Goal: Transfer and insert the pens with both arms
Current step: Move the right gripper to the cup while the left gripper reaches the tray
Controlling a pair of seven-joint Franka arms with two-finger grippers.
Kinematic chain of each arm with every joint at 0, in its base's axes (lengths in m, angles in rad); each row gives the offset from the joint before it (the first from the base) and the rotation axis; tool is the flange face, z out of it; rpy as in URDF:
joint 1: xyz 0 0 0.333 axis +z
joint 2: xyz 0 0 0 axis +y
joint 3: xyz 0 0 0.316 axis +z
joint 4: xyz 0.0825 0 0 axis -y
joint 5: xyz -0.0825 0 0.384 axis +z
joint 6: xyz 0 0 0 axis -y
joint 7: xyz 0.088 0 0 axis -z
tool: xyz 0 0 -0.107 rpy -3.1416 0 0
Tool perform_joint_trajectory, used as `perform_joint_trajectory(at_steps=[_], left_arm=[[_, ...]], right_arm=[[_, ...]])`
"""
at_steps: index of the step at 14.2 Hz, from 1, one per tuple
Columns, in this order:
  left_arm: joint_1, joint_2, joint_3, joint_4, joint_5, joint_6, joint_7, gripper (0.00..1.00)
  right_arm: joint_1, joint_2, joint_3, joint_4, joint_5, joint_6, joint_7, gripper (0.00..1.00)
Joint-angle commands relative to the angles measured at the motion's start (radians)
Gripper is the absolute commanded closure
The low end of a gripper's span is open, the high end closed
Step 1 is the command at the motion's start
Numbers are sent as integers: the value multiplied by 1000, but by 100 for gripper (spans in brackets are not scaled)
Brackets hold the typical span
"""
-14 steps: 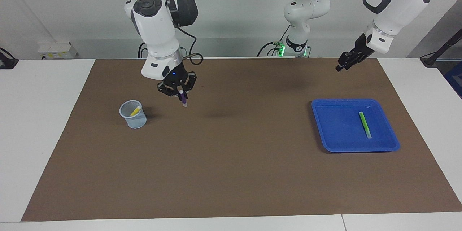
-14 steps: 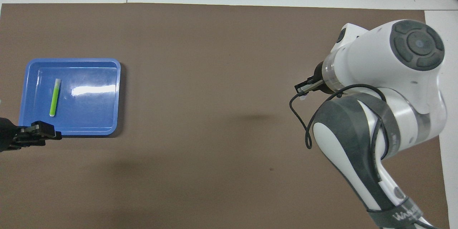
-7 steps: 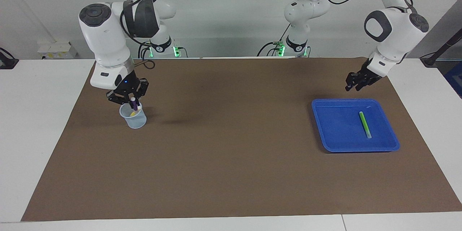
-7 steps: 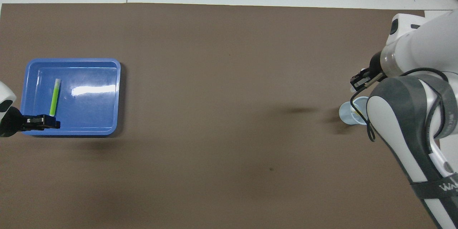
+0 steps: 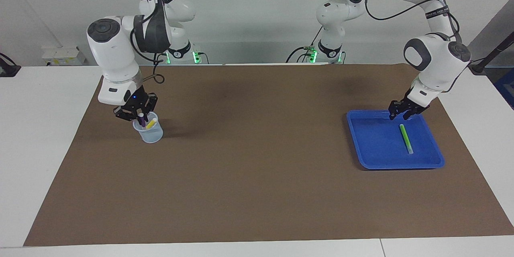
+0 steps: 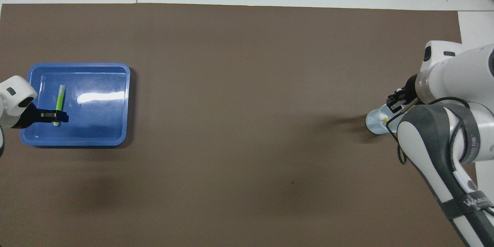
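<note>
Gripping the purple pen (image 5: 141, 119) in my right gripper (image 5: 138, 117), jaws clamped on it; it stands near upright, lower end above the clear cup (image 5: 149, 132) toward the right arm's end of the brown mat (image 5: 257, 192). Yellow pen (image 5: 151, 124) is already in the cup, leaning, top end toward 2 o'clock in the facing view. Green pen (image 5: 406, 138) lies flat in the blue tray (image 5: 371, 156), long axis about 12-to-6 in the facing view, pale end at 6. My left gripper (image 5: 400, 113) hangs over the tray's edge nearest the robots, just above the pen's 12 end; whether its jaws are apart I cannot tell. Mat between cup and tray is bare.
</note>
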Motion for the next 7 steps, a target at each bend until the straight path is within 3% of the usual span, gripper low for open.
perform_joint_trajectory(at_steps=[1, 6, 7], left_arm=[[18, 74, -5, 54, 42, 52, 15, 43], [44, 168, -5, 85, 99, 161, 17, 41], [52, 173, -5, 85, 99, 169, 17, 41]], right_arm=[[-39, -52, 17, -108, -18, 55, 0, 100], [-55, -55, 17, -137, -15, 72, 11, 100], [-52, -55, 17, -137, -14, 72, 23, 82]])
